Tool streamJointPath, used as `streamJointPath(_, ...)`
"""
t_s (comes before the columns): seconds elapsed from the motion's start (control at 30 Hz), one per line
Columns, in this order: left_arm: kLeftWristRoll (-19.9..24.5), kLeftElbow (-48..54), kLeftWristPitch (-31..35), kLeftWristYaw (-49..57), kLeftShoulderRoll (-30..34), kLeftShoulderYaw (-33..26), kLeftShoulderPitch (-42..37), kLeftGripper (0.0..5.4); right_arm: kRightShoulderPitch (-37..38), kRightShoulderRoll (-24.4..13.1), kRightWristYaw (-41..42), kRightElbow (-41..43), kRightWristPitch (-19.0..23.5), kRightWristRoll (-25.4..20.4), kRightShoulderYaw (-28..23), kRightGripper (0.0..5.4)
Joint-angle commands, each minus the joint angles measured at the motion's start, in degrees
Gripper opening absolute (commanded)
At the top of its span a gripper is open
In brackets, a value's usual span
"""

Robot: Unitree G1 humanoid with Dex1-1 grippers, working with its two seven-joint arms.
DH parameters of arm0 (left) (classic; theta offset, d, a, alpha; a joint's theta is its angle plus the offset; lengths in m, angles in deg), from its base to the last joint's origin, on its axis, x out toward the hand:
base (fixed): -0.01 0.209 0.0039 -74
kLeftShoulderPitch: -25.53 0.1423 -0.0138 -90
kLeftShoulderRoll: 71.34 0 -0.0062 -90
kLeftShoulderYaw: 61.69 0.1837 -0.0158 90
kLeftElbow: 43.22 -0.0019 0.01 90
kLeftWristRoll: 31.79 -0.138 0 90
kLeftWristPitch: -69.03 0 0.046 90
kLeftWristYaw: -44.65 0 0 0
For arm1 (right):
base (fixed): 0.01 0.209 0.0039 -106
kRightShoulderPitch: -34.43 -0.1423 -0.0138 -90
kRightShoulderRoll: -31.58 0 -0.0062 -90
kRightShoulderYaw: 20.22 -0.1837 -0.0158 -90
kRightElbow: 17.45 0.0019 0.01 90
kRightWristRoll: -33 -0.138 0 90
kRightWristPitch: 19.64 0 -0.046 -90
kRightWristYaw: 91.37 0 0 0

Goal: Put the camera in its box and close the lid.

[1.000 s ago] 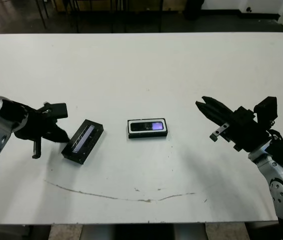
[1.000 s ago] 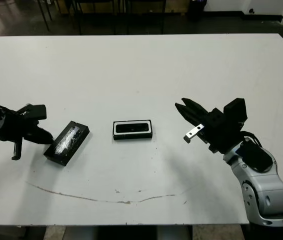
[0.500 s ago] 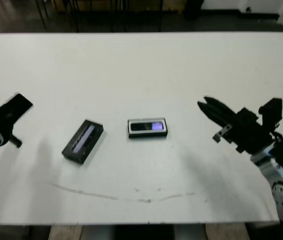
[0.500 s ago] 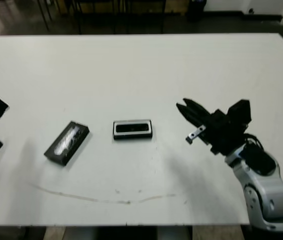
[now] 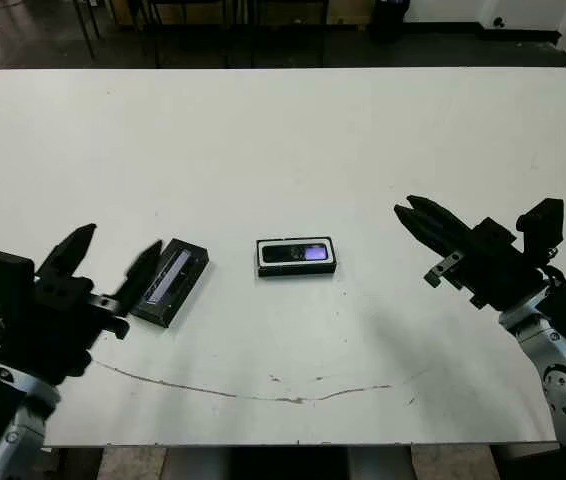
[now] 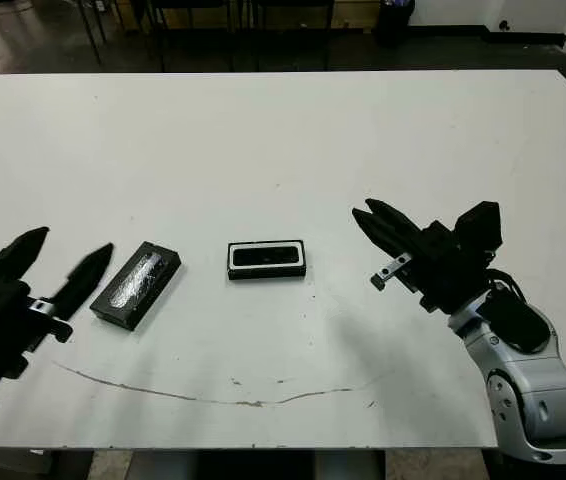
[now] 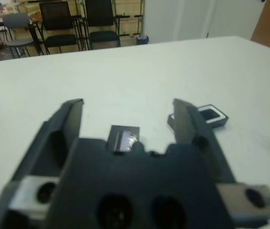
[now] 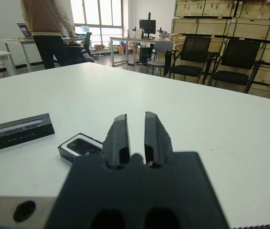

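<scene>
**Camera lies in its box, lid off to the side**

The camera (image 5: pixel 296 253) lies flat inside the box (image 5: pixel 296 269) near the middle of the table (image 5: pixel 283 140), its purple-blue lens window glinting upward and the white lining showing around it. The box is uncovered. The lid (image 5: pixel 169 282) lies flat on the table to the box's left, well apart from it and turned at an angle, its glossy greyish strip facing up.

The left gripper (image 5: pixel 109 264) sits just left of the lid with its two fingers spread wide and holding nothing; its fingertips are well above the table, clear of the lid. The right gripper (image 5: pixel 410 212) hangs over the table to the right of the box, well apart from it, its fingers nearly together with a narrow gap and empty, pointing toward the box.

A thin brownish mark (image 5: pixel 253 392) curves across the table nearer the robot. Beyond the table, the right wrist view shows office chairs (image 8: pixel 188 55), stacked crates (image 8: pixel 249 28) and a person (image 8: pixel 49 28) standing by a desk.
</scene>
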Motion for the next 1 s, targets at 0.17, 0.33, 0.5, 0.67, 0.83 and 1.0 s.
streamJointPath(0.17, -1.1, 0.2, 6.2, 4.6, 5.5, 6.5, 1.9, 5.28, 0.3, 0.5, 0.1, -1.8, -1.8, -0.1, -0.6, 0.0)
streamJointPath(0.33, -1.6, -0.3, 7.1, 6.2, 8.4, 8.5, 1.2, 5.37, 0.5, 0.1, -0.4, -1.3, -1.4, 0.2, -0.4, 0.0)
streamJointPath(0.5, -1.0, -2.2, 7.6, 5.3, 11.8, 9.0, -0.3, 5.37, 0.2, 0.3, -0.2, -2.0, -1.1, -0.3, -0.4, 0.0)
streamJointPath(0.67, 1.0, -4.1, 8.6, 5.1, 11.8, 8.4, -1.9, 5.37, 0.4, 0.1, -0.5, -1.3, -0.7, -0.3, -0.4, 0.0)
streamJointPath(0.83, 3.2, -5.8, 10.1, 5.3, 11.6, 6.8, -3.9, 5.37, 0.3, -0.1, 0.3, -2.0, -1.3, -0.5, -0.6, 0.0)
streamJointPath(1.0, 8.1, -7.3, 15.2, 6.8, 7.1, 3.0, -6.7, 5.37, 0.2, -0.2, 0.1, -1.8, -0.7, -0.8, -0.7, 0.0)
